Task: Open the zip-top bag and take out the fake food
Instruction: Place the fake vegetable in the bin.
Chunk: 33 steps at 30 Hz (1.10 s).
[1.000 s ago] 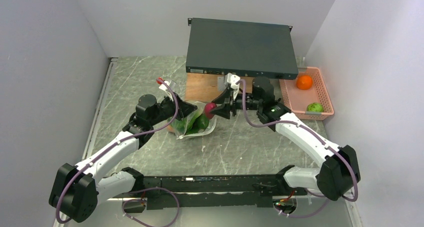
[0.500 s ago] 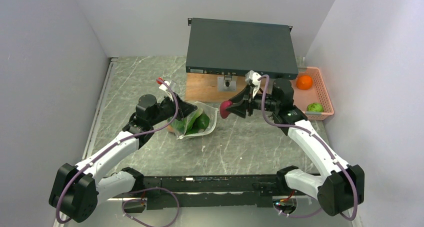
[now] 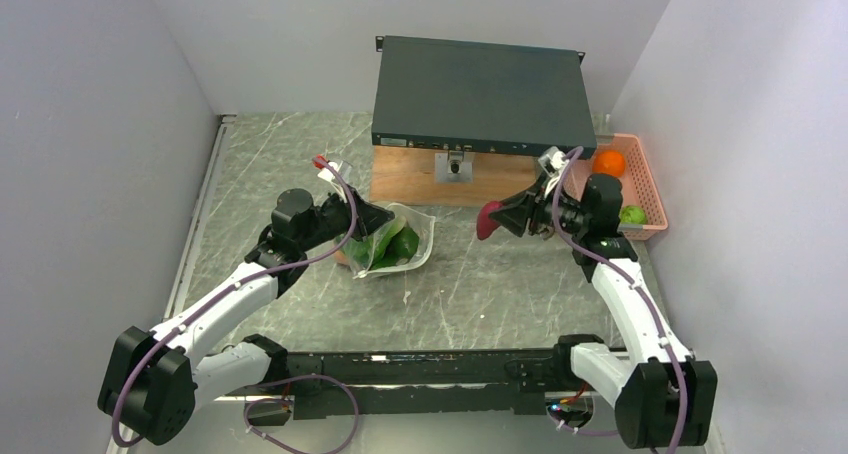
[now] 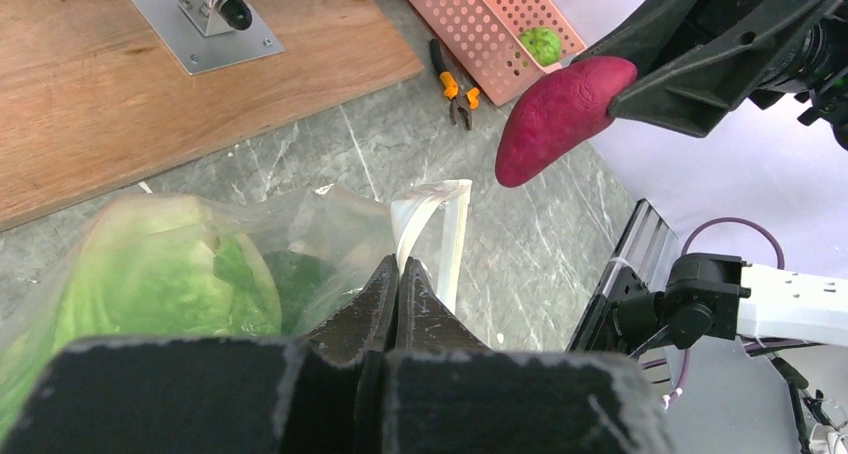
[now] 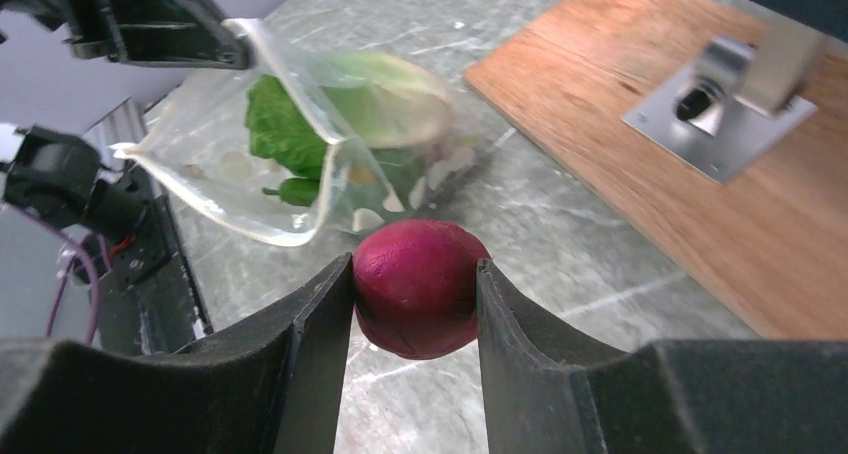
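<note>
swung right, away from the zip-top bag (image 3: 398, 242) left of centre, whose rim the left pincer (image 4: 398, 274) pinches, the right pincer (image 3: 503, 217) grips a purple-red piece (image 5: 418, 289), best released only over the pink basket (image 3: 646, 177).

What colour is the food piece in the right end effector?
The piece is dark reddish-purple; the right wrist view shows it best.

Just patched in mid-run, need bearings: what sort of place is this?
Likely a lab robot test cell, not a kitchen: bare white walls box in a stone-look table, with a dark equipment case on a wooden block.
</note>
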{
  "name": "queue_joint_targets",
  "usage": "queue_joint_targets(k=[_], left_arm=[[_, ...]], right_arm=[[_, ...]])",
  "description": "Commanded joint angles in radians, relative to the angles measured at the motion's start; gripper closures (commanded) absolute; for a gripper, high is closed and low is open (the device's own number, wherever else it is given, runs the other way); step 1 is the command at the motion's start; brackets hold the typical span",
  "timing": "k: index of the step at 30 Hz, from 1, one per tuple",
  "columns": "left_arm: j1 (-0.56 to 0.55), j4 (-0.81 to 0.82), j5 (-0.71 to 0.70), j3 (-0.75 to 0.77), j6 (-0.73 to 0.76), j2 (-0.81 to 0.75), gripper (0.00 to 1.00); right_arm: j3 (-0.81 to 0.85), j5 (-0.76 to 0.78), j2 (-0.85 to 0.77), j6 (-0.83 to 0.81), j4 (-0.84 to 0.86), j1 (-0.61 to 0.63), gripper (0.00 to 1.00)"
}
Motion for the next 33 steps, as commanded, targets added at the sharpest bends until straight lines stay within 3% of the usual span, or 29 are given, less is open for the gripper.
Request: queue_joint_targets(k=[1, 14, 33], left_arm=[[0.008, 0.015, 0.001, 0.021, 0.025, -0.01, 1.0], [0.014, 0.025, 0.018, 0.013, 0.024, -0.013, 1.0], [0.014, 0.021, 0.015, 0.007, 0.022, -0.021, 1.0]], right_arm=[[-0.032, -0.015, -0.043, 0.061, 0.031, -0.101, 1.0], [-0.101, 0.03, -0.078, 0.162, 0.052, -0.276, 1.0], [-0.122, 0.193, -0.064, 0.278, 0.045, -0.364, 1.0]])
